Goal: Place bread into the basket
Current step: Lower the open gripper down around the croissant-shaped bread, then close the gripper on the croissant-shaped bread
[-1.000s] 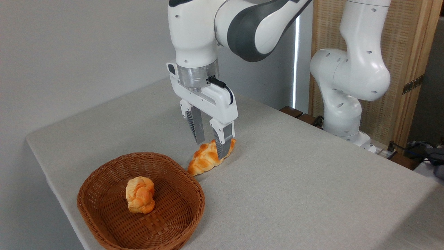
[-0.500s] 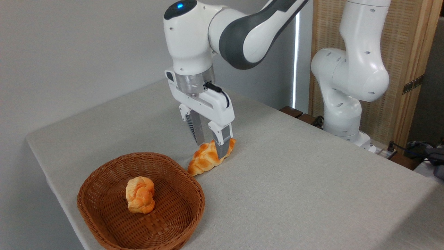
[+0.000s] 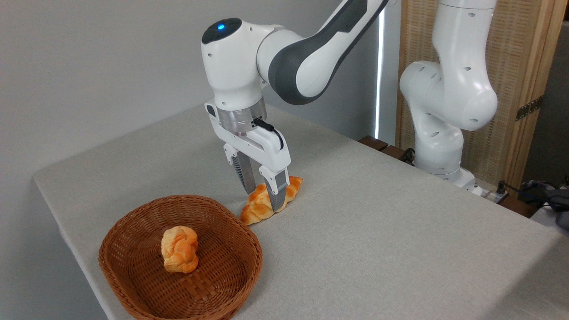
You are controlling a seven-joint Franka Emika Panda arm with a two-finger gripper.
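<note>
The bread (image 3: 255, 209), a long braided golden-orange loaf, lies on the table just behind and to the right of the basket (image 3: 178, 199), its near end close to the rim. My gripper (image 3: 263, 201) is lowered over the loaf's middle, open, with one finger on each side of it. The front finger (image 3: 276, 195) covers part of the loaf. The woven reddish-brown basket sits at the front left.
A small round knotted orange roll (image 3: 179, 249) lies inside the basket. The grey table (image 3: 378, 231) has its left edge close to the basket. My arm's base (image 3: 438, 146) stands at the back right, before a wooden screen (image 3: 524, 66); cables (image 3: 546, 195) lie at far right.
The gripper has come down and slightly left, so its fingers now straddle the loaf lower down. The loaf, basket and roll have not moved.
</note>
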